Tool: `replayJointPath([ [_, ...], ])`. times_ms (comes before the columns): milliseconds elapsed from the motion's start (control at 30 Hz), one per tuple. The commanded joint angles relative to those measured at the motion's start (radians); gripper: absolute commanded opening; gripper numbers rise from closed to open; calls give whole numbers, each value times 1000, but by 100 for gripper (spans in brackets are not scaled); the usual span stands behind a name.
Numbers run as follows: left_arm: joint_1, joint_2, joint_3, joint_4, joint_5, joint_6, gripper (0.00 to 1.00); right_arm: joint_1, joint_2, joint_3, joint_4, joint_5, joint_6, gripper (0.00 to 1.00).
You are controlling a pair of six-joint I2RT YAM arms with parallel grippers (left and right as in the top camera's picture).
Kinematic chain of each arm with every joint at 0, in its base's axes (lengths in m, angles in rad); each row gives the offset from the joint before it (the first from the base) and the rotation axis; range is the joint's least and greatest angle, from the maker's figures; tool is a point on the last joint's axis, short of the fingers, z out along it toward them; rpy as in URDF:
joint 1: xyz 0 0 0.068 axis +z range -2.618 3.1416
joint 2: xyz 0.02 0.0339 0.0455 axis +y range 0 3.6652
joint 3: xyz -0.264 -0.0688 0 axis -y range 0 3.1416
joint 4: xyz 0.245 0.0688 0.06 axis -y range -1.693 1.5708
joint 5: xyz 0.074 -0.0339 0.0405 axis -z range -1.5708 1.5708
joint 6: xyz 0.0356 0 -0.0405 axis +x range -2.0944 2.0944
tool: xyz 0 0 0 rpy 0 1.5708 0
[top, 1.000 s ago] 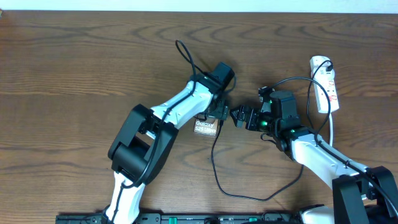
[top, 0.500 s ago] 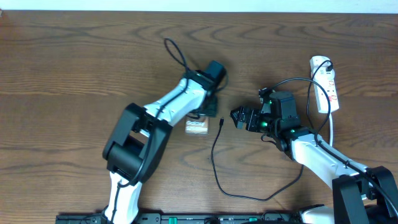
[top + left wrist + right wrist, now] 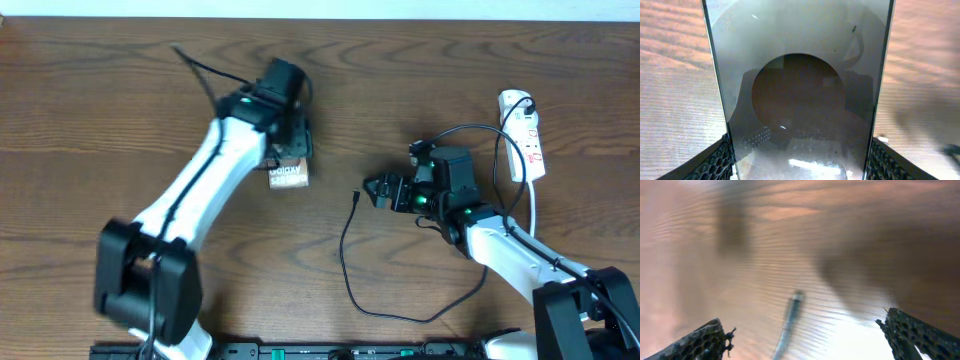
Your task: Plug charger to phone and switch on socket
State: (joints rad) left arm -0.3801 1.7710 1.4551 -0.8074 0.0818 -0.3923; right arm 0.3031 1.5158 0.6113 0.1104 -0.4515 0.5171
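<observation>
Two claws, three task items. My left claw (image 3: 290, 155) is clamped on the phone (image 3: 288, 178), lettered face up, left of centre over the wooden surface (image 3: 120, 120). My right claw (image 3: 372, 190) stands spread wide and empty. The loose tip of the charger (image 3: 343, 255) lies on the wood just beside its fingers. The socket (image 3: 527, 140) lies at the far right, well apart from the phone.
</observation>
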Motion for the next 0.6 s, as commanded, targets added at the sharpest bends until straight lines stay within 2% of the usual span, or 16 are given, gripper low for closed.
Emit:
replayJointPath([
  [0,-1,-4,13,-4,108,10,47,42,-10,15,61,-160,13,99],
  [267,-83,6,6,-3,118,9,47,163,-10,15,262,-158,140,99],
  [400,-145,6,6,-3,121,9,47,190,-8,15,246,-62,163,96],
  [567,-200,6,6,-3,121,1,47,198,-5,15,249,-63,163,93],
])
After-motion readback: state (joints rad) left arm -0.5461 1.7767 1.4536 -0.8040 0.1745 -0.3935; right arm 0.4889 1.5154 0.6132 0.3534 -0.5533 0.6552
